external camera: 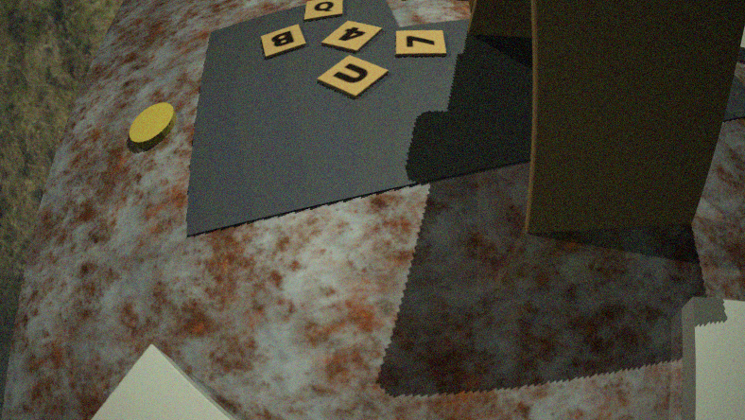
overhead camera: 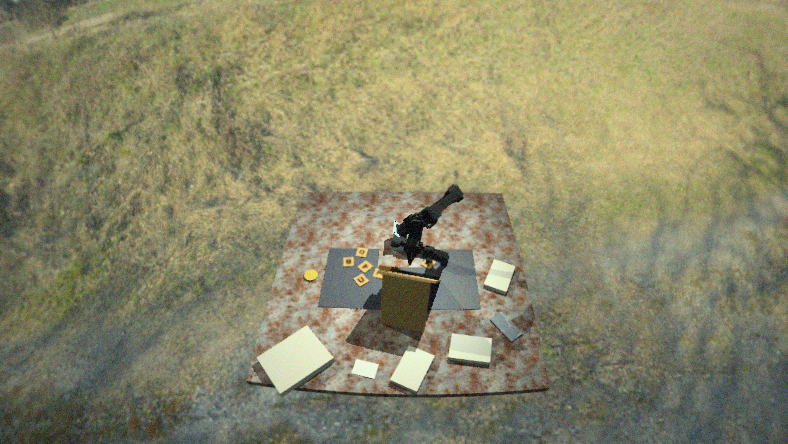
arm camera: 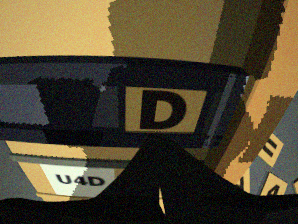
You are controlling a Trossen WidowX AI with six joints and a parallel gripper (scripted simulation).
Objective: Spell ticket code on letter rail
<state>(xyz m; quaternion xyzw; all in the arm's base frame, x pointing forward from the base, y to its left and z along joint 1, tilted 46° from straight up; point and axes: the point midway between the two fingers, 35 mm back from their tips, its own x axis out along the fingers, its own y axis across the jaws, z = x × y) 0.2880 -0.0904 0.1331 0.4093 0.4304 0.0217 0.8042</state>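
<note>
The upright board point(overhead camera: 405, 302) point(external camera: 625, 114) shows its back in the top and exterior views. In the wrist view its dark letter rail point(arm camera: 30, 70) holds a D tile point(arm camera: 134, 110) near the right end; rail left of it is bare. The ticket point(arm camera: 52, 175) below reads U4D. My gripper point(overhead camera: 410, 262) point(arm camera: 156, 141) is shut and empty, its tips just below the D tile; contact is unclear. On the mat left of the board lie the U tile point(external camera: 339, 77) point(overhead camera: 361, 279), 4 tile point(external camera: 333, 37), B tile point(external camera: 268, 45), Q tile point(external camera: 311, 11) and a 7 or L tile point(external camera: 435, 45).
Another tile point(overhead camera: 429, 264) lies right of the board, partly hidden by the arm. A yellow disc point(overhead camera: 311, 275) point(external camera: 152, 123) lies left of the grey mat point(overhead camera: 344, 297). Pale blocks point(overhead camera: 295, 358) point(overhead camera: 412, 370) point(overhead camera: 469, 347) point(overhead camera: 500, 275), a grey slab point(overhead camera: 506, 327) and a white card point(overhead camera: 365, 368) lie around.
</note>
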